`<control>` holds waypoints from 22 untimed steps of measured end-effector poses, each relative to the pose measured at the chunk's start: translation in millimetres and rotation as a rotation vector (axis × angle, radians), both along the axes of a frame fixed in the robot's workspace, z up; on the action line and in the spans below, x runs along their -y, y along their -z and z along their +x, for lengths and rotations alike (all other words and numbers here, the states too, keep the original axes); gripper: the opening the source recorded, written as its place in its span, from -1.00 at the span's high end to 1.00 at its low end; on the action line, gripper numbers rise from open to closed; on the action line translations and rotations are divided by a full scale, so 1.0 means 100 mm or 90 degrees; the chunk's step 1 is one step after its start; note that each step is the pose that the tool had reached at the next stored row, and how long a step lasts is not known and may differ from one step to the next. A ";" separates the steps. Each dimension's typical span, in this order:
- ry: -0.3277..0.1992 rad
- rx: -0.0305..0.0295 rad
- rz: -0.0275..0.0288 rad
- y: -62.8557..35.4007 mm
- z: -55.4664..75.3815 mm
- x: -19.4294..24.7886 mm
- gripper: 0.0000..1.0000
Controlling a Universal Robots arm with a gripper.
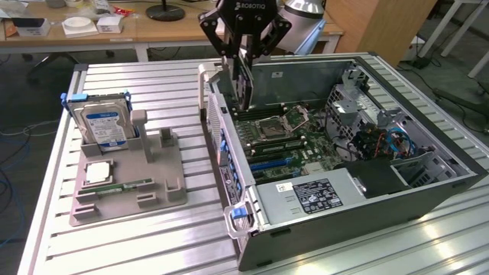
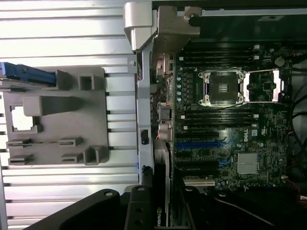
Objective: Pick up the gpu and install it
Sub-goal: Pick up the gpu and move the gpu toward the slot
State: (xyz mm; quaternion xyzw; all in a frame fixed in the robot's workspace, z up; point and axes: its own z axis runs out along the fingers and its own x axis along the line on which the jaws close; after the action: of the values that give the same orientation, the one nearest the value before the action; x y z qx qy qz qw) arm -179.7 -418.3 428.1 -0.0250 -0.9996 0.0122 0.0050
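Observation:
My gripper [image 1: 244, 54] hangs over the far rear corner of the open computer case [image 1: 450, 166], shut on the gpu [image 1: 243, 83]. The gpu is a thin black card held upright on edge, its lower end well above the motherboard [image 1: 287, 137]. In the wrist view the gpu [image 2: 160, 213] sits edge-on between my black fingers [image 2: 138, 211], over the case's rear wall. The blue expansion slot [image 2: 199, 143] and black slots lie just beside it on the motherboard [image 2: 268, 139]. The open processor socket [image 2: 220, 86] lies farther along.
A grey fixture [image 1: 157, 172] stands on the slatted table at the exterior view's left, holding a silver hard drive [image 1: 105, 129] with a blue label, a processor chip [image 1: 99, 172] and a green memory stick [image 1: 122, 186]. A power supply [image 1: 313, 195] and drive cages [image 1: 359, 109] fill the case's sides.

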 end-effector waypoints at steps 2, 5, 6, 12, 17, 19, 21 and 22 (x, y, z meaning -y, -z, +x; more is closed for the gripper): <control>0.004 0.0000 -0.0026 0.003 0.02 0.000 0.47; 0.005 0.0000 -0.0027 0.007 0.08 0.000 0.47; 0.005 0.0000 -0.0026 0.009 0.10 0.000 0.47; 0.005 0.0000 -0.0027 0.016 0.24 0.000 0.47; 0.005 0.0000 -0.0026 0.023 0.37 0.000 0.47; 0.005 0.0000 -0.0027 0.025 0.42 0.000 0.47; 0.005 0.0000 -0.0027 0.029 0.47 0.000 0.47; 0.005 0.0000 -0.0027 0.031 0.50 0.000 0.47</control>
State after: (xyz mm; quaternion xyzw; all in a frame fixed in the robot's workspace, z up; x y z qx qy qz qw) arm -129.6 -418.3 425.0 -0.0290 -0.9995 0.0142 0.0049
